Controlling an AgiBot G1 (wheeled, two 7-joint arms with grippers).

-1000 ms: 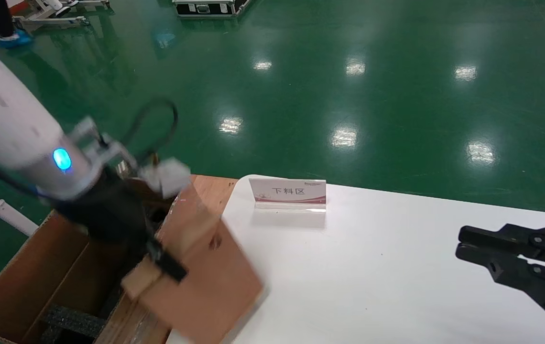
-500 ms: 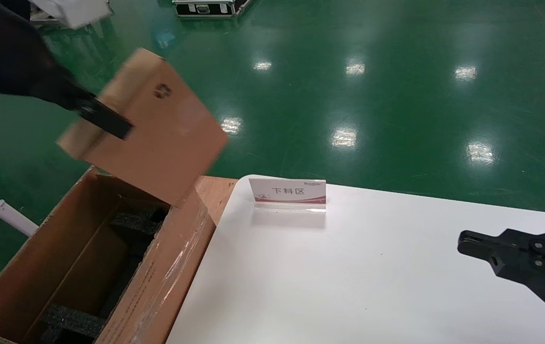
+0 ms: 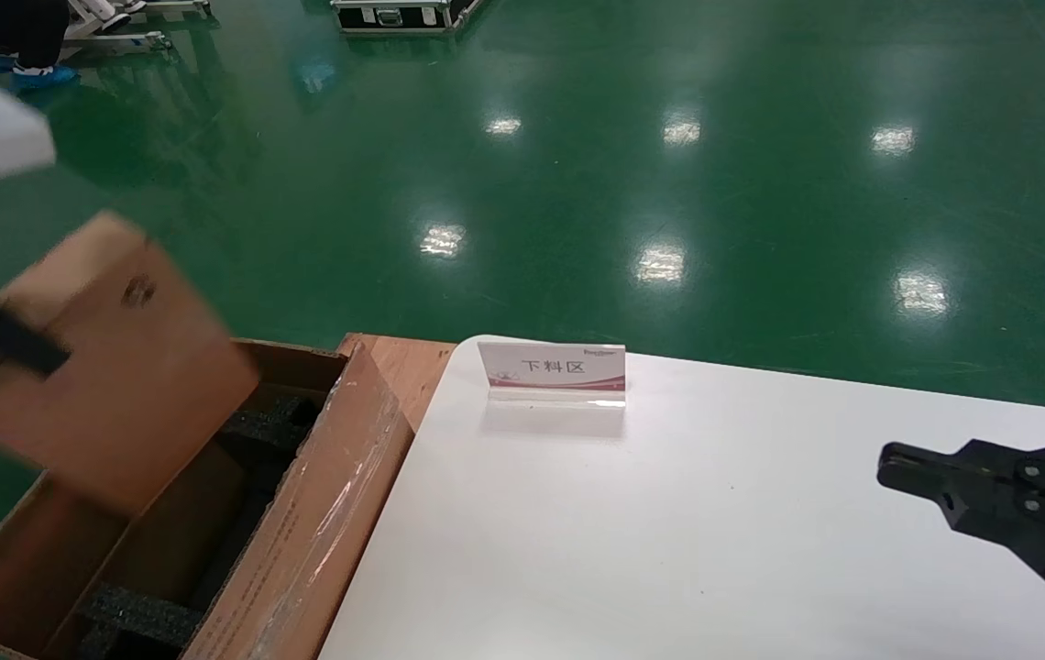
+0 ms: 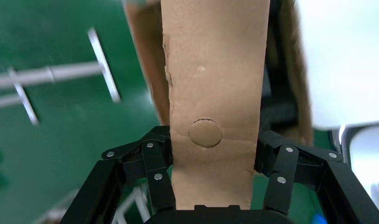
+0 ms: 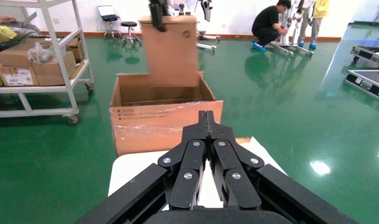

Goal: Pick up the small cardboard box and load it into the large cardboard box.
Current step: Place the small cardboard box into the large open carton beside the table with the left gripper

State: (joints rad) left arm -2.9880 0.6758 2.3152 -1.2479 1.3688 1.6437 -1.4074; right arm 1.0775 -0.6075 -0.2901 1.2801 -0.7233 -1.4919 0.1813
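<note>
The small cardboard box [image 3: 119, 367] hangs tilted over the open top of the large cardboard box [image 3: 321, 513], its lower corner at the carton's opening. My left gripper [image 3: 0, 335] is shut on the box's upper end at the far left. In the left wrist view the fingers [image 4: 155, 158] clamp both faces of the small box [image 4: 215, 70] beside its round finger hole [image 4: 205, 133]. The right wrist view shows the small box [image 5: 171, 51] above the large carton [image 5: 164, 119]. My right gripper [image 3: 889, 458] is shut and empty over the table's right side.
A sign card [image 3: 552, 367] stands on the white table [image 3: 669, 550]. Black foam blocks [image 3: 142, 614] lie inside the carton, and clear tape shines on its near flap. A shelf cart [image 5: 38, 56] with boxes and a crouching person [image 5: 271, 23] are beyond on the green floor.
My left gripper swung the small box up from the carton's edge, then left over the carton's opening. My right gripper closed and stayed in place.
</note>
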